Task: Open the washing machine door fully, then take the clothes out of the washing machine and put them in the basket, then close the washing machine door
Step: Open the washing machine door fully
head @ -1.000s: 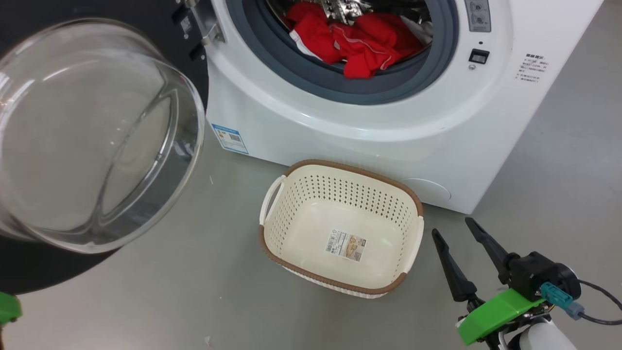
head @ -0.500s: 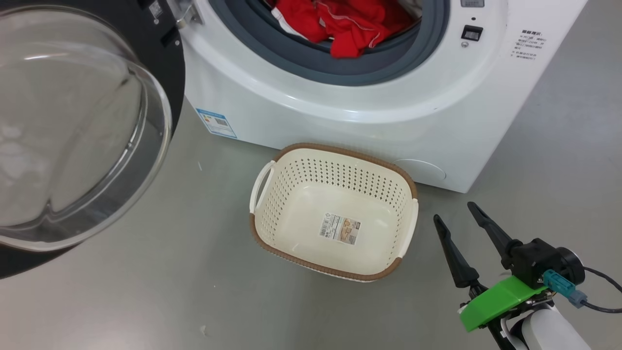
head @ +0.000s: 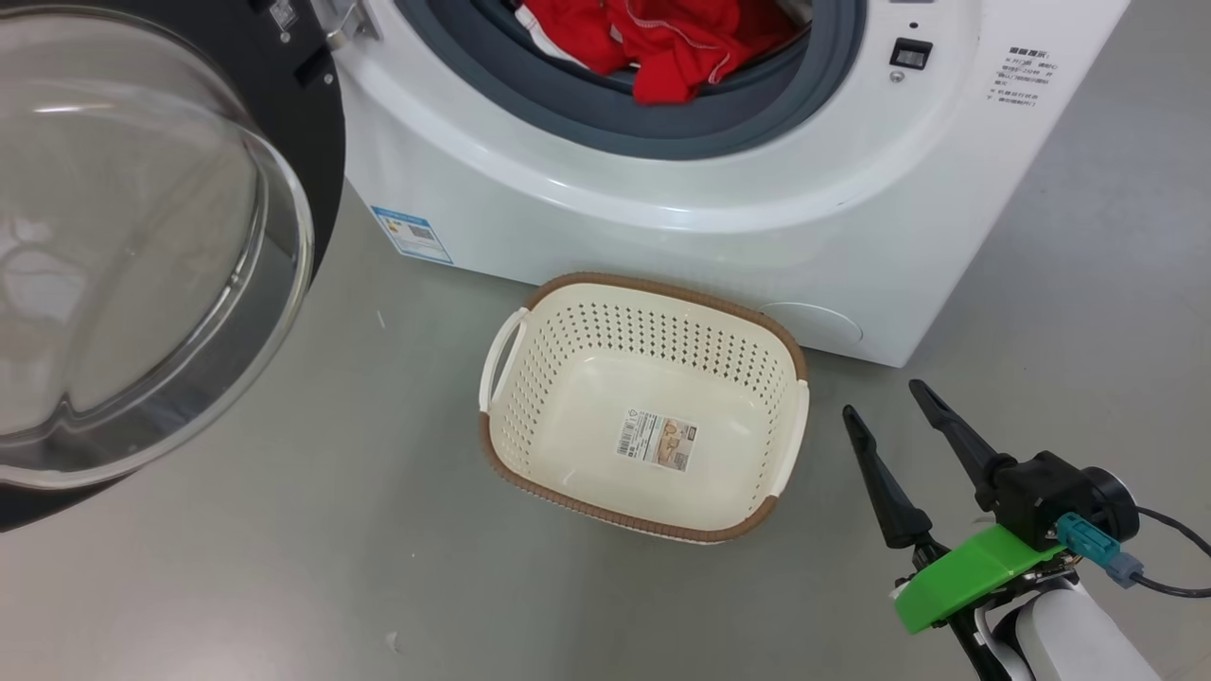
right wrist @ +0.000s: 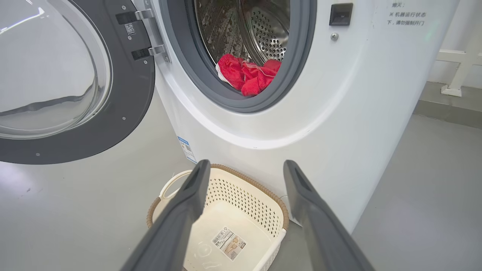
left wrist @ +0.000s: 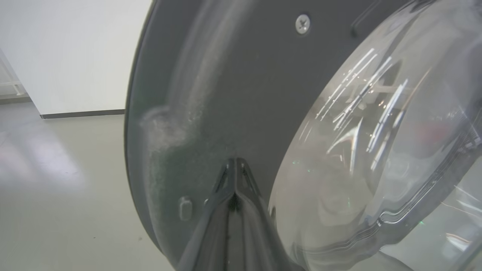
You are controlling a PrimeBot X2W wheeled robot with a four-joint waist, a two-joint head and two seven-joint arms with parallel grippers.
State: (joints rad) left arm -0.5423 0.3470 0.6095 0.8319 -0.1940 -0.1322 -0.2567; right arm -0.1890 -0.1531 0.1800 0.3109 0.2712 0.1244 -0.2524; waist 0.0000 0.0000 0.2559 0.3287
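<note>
Pressed together, the left gripper (left wrist: pixel 234 163) is seemingly pushing the washing machine door (head: pixel 322 123) wide at nine o'clock, while the spread right gripper (head: pixel 883 399) is hovering, due next for the clothes (head: pixel 662 38) at twelve.

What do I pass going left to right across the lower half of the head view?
washing machine door → basket → right gripper, fingers apart

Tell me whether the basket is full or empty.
Empty. The basket shows its bare bottom and its label sticker, with nothing on them; the red clothes lie inside the washing machine.
</note>
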